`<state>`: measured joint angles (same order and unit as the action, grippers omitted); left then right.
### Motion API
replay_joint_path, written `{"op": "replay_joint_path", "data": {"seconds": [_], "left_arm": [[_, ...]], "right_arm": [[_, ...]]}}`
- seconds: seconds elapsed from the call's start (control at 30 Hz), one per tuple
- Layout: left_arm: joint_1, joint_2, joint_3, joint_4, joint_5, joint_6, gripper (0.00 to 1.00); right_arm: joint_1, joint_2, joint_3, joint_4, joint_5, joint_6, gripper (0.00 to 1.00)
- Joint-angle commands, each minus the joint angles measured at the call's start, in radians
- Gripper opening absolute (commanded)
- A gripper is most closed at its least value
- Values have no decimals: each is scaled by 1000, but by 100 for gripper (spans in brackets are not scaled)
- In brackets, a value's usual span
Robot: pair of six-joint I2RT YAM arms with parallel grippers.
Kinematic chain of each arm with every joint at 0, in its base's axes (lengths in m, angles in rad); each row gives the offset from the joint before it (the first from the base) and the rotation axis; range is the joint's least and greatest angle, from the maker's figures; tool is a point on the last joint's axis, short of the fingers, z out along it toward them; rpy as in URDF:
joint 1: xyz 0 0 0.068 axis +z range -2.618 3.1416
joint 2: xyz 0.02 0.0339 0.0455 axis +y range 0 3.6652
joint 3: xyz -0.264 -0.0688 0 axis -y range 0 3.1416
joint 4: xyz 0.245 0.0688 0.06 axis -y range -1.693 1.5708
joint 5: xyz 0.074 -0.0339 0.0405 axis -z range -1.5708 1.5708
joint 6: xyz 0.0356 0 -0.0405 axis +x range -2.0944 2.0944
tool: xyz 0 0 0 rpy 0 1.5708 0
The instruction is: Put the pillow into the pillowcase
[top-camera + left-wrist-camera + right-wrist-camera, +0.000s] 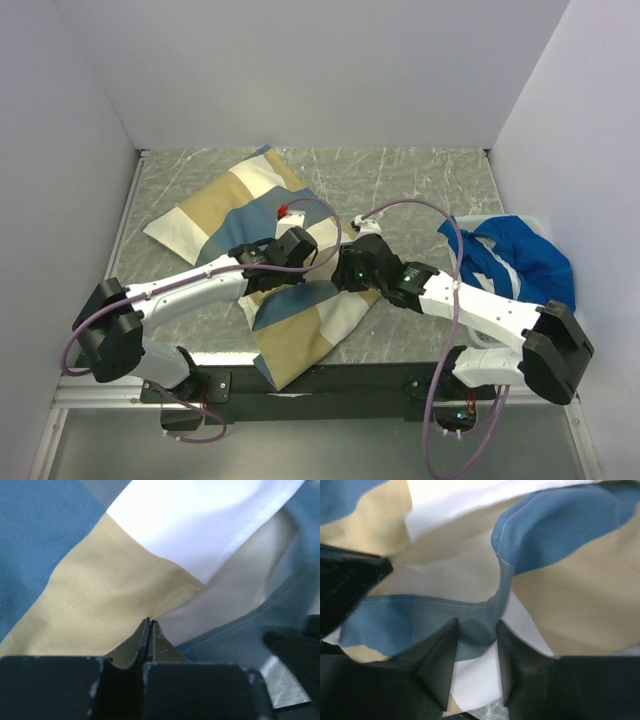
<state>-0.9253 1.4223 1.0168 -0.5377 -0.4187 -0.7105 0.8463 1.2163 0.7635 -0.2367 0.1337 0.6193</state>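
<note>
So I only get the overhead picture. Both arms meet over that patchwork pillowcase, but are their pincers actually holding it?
Observer: The left gripper is shut. The tan block of the pillowcase puckers right into its tips, so it looks pinched.
Visitor: And the other one?
Observer: The right gripper has its jaws apart. A slate-blue hemmed edge lies between them and does not look clamped.
Visitor: Can you spot the pillow up close?
Observer: No. Both wrist views are filled with tan, blue and white cloth only.
</note>
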Motion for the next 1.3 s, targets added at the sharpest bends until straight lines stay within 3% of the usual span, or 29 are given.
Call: {"op": "replay_joint_path", "data": {"seconds": [0.0, 0.07, 0.23, 0.4, 0.43, 0.57, 0.7, 0.77, 0.83, 0.97, 1.1, 1.27], "left_arm": [[5, -40, 66, 13, -8, 29, 1], [8, -62, 77, 8, 20, 29, 1], [13, -117, 170, 33, 147, 20, 1], [11, -183, 275, 45, 201, 9, 1], [11, -189, 307, 45, 205, 11, 1], [14, -189, 413, 36, 242, 25, 1], [14, -178, 514, 19, 256, 43, 1], [28, -169, 534, 16, 248, 49, 1], [48, -152, 505, 31, 287, 49, 1], [106, -117, 411, 120, 378, 29, 1], [155, -53, 364, 168, 432, 19, 1], [187, 9, 358, 191, 468, 16, 1]], "right_arm": [[4, 38, 42, 66, -54, 23, 32], [-7, 51, 71, 73, -80, 22, 17], [-67, 162, 172, 197, -276, 91, 0], [-183, 351, 333, 293, -416, 177, 0], [-194, 380, 388, 245, -411, 171, 0], [-208, 520, 793, 1, -342, 112, 0], [-211, 682, 1324, -212, -283, 79, 0], [-208, 745, 1451, -297, -286, 71, 0], [-201, 778, 1398, -270, -279, 54, 0], [-204, 744, 1000, -53, -298, 77, 0], [-201, 802, 889, -14, -327, 48, 0], [-200, 753, 763, 45, -304, 25, 2]]}}
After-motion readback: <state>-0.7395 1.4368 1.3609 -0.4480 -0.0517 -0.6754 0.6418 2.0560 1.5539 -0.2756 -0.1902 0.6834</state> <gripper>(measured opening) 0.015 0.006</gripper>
